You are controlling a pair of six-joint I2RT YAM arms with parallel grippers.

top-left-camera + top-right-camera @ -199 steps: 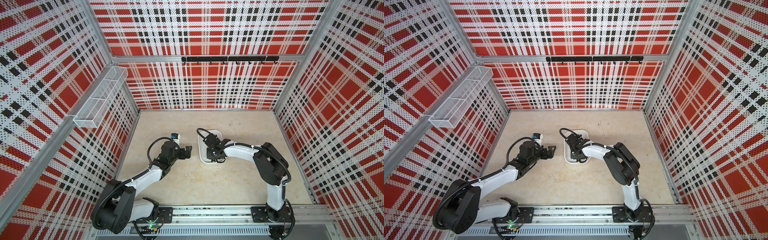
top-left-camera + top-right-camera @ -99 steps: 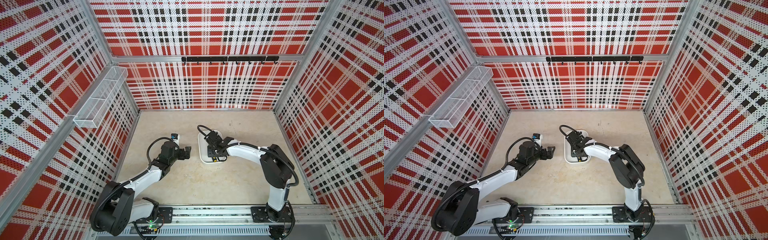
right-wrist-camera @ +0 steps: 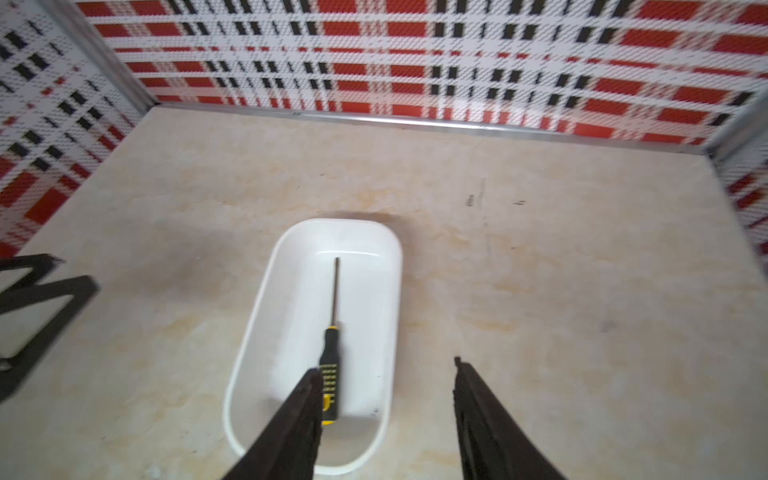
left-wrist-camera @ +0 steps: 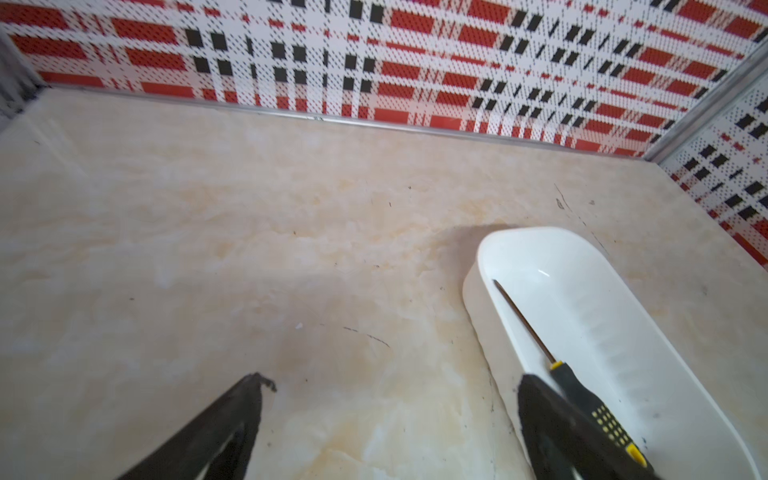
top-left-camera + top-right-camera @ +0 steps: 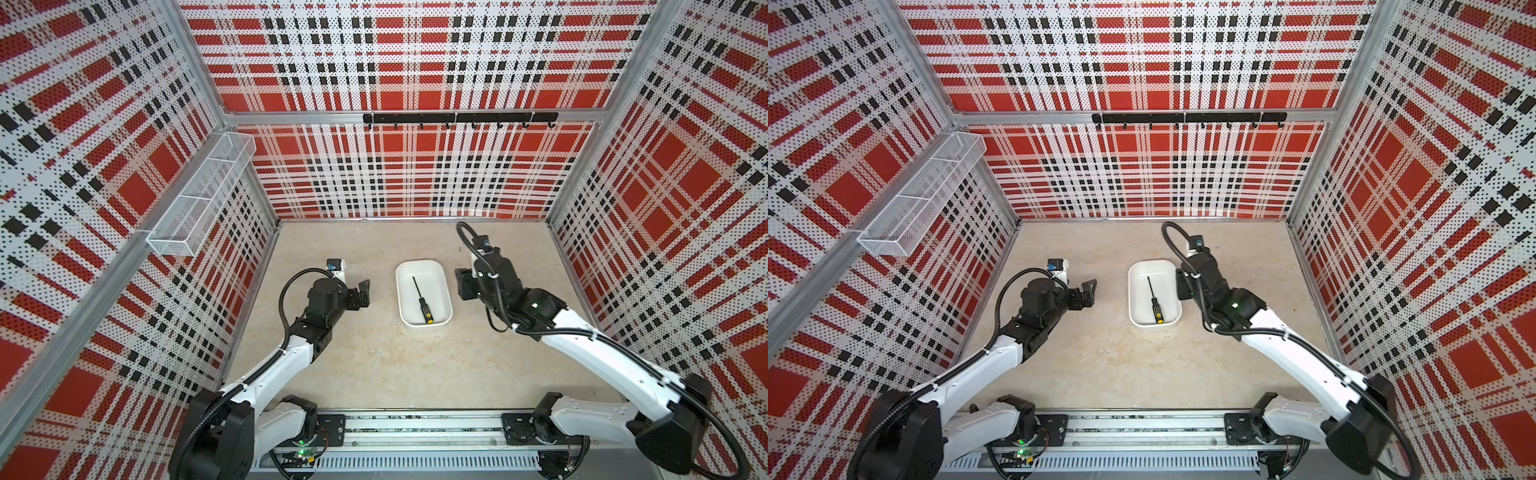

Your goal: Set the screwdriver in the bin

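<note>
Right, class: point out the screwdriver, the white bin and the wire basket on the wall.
screwdriver (image 5: 424, 309): in a top view, on its black handle.
bin (image 5: 434, 286): in a top view, on its bare white floor.
wire basket (image 5: 203, 189): in a top view, on its mesh side wall.

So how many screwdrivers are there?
1. The screwdriver lies flat inside the white bin, with its yellow end toward the robot's bases. No other shows on the table, though the arms may hide a bit of it.
</note>
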